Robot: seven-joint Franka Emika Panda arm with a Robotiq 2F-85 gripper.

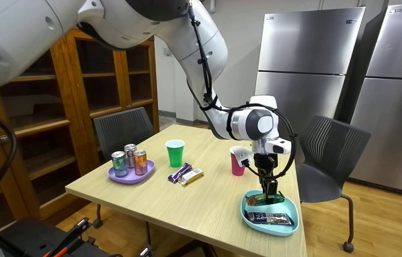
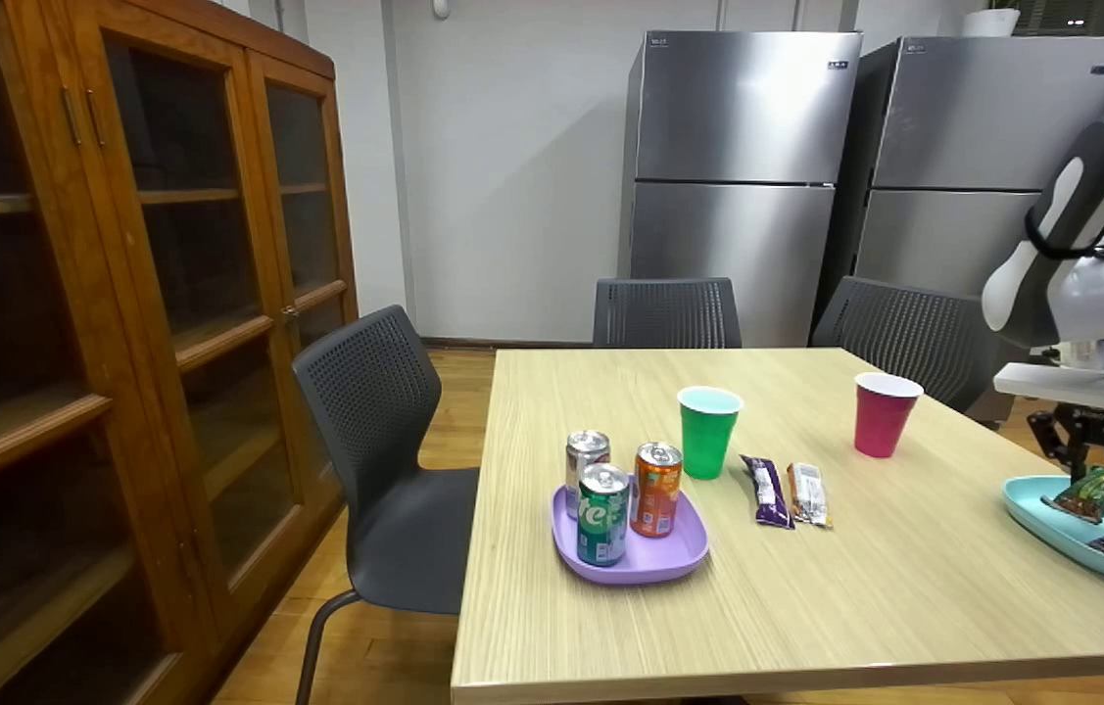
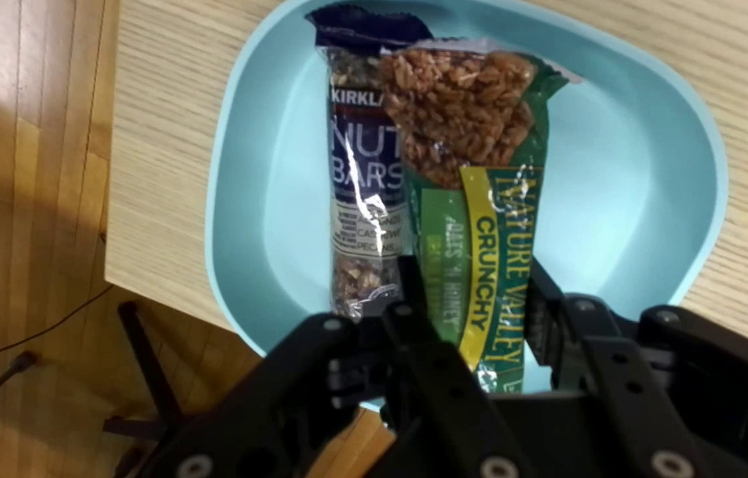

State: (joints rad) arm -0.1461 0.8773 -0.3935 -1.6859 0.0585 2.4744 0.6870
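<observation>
One green granola bar [image 3: 473, 219] is clamped in my end effector [image 3: 474, 285], its two fingers pressing on the wrapper from either side; through the wrist view I can read Nature Valley Crunchy on the label, with brown granola showing at the end farther from the fingers. I have it within the rim of a pale blue tray [image 3: 267, 219], and from here I can't tell whether the bar touches the bottom. In an exterior view a dark blue nut bar [image 1: 268, 218] lies in the same tray with a strip of blue showing between the two, while on my wrist feed the green granola bar overlaps the nut bar's right side. The pale blue tray sits near a corner of the pale wood bench [image 2: 855, 587]. My white arm [image 1: 183, 43], with a black cable [image 1: 208, 98] strapped along it, hangs over the bench. Elsewhere on it I see a pink cup [image 2: 883, 421] and a green cup [image 2: 706, 436], both upright and well apart. A purple-wrapped bar [image 2: 767, 492] and a white-and-gold bar [image 2: 808, 493] lie just beside each other, near the green cup. A purple tray [image 2: 664, 560] holds three upright cans: a green can [image 2: 602, 519], an orange can [image 2: 655, 494] and a silver can [image 1: 131, 156]. Dark gray chairs [image 2: 365, 392] stand around the bench, and behind I make out two stainless refrigerators [image 1: 311, 43] and a wooden cabinet [image 2: 72, 255] with glass-paned doors.
</observation>
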